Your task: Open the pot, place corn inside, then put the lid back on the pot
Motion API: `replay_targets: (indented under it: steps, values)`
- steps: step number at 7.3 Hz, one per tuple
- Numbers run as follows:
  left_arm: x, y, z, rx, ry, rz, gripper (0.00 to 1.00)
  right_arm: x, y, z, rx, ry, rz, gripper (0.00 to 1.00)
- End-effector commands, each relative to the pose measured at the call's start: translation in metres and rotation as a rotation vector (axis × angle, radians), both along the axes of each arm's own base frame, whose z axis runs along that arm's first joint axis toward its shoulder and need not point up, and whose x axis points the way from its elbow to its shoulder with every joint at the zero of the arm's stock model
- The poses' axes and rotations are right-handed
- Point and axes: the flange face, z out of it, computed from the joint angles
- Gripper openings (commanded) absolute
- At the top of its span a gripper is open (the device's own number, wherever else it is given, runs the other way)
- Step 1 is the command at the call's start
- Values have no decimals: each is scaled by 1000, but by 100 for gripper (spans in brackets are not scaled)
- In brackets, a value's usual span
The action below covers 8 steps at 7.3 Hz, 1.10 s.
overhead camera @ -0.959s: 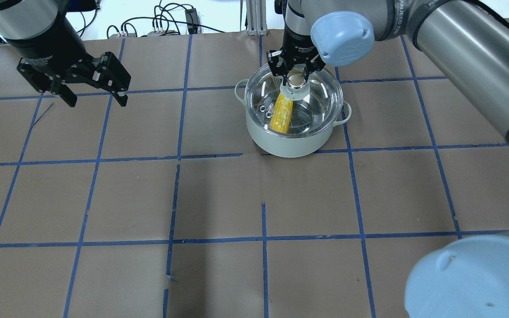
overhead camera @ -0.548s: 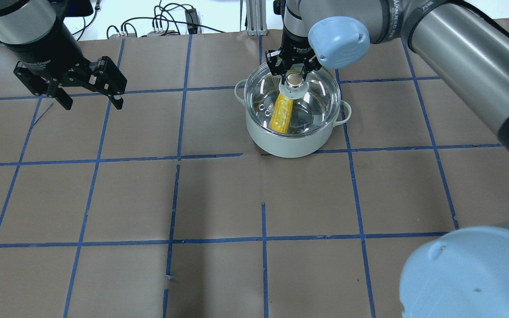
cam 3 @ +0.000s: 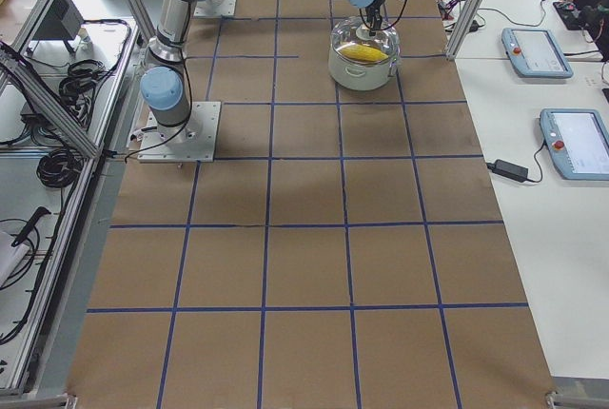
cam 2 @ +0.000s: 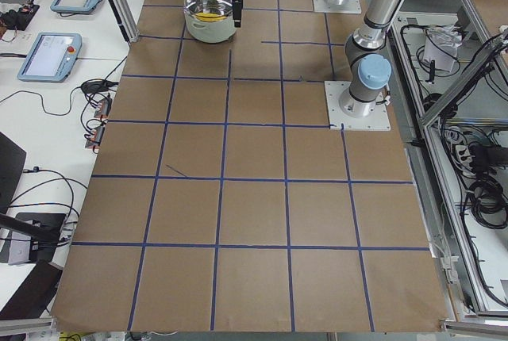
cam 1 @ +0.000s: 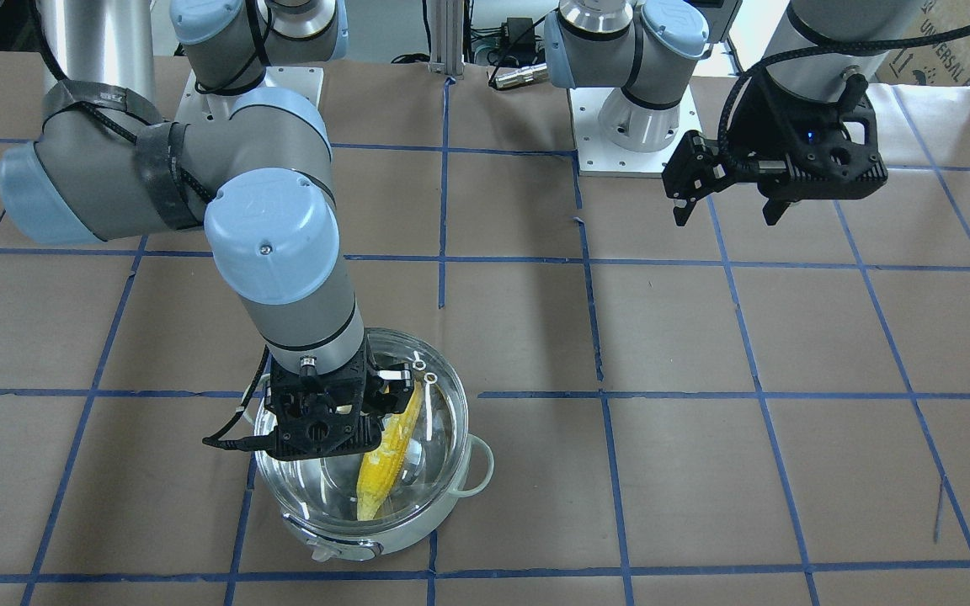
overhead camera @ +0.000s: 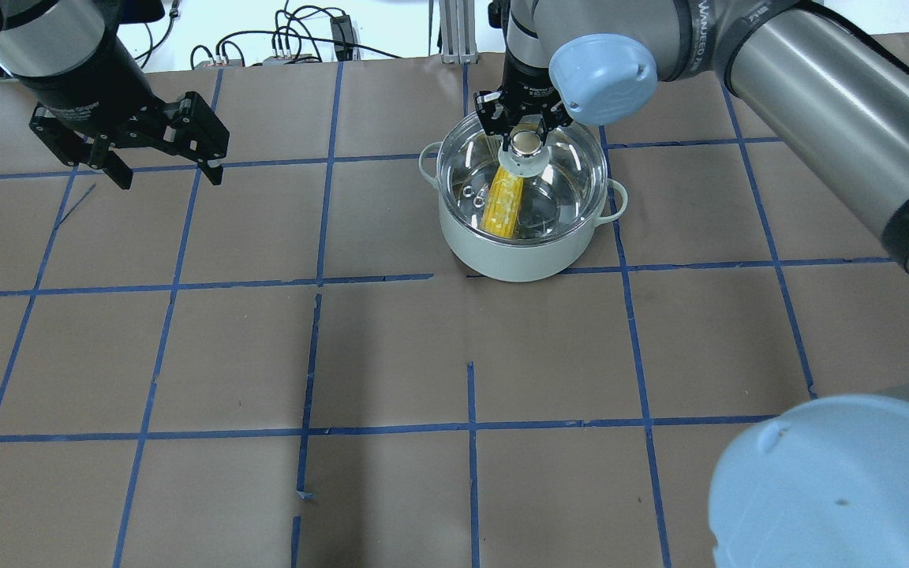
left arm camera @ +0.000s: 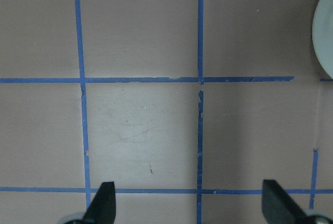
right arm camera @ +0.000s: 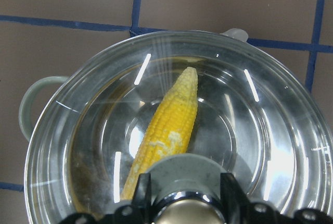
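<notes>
A yellow corn cob (overhead camera: 502,209), paler at its tip, shows through the clear, steel-rimmed lid (overhead camera: 569,180) of a pale-walled pot (overhead camera: 514,256) on a brown table (overhead camera: 391,355) gridded in blue.

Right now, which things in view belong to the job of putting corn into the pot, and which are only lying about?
Job:
pot
corn, inside it
lid, on top
right gripper, at the lid's knob

Lying about:
left gripper, open, holding nothing
cables behind the table
control tablet on the side bench

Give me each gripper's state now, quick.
Left gripper: open, empty.
Right gripper: closed on the round clear glass lid, at its beige knob.
</notes>
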Motion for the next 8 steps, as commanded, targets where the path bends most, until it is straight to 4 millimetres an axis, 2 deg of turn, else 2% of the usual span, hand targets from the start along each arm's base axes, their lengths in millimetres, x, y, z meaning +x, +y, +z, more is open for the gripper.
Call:
replay_targets:
  steps: [1,8]
  values:
    - [2,0,-1,1,-3,26,100,-1,0,-1,-2,11,-2,31]
    - [1,2,-2,28,-6,8,100,-1,2,2,-4,15,-18,33]
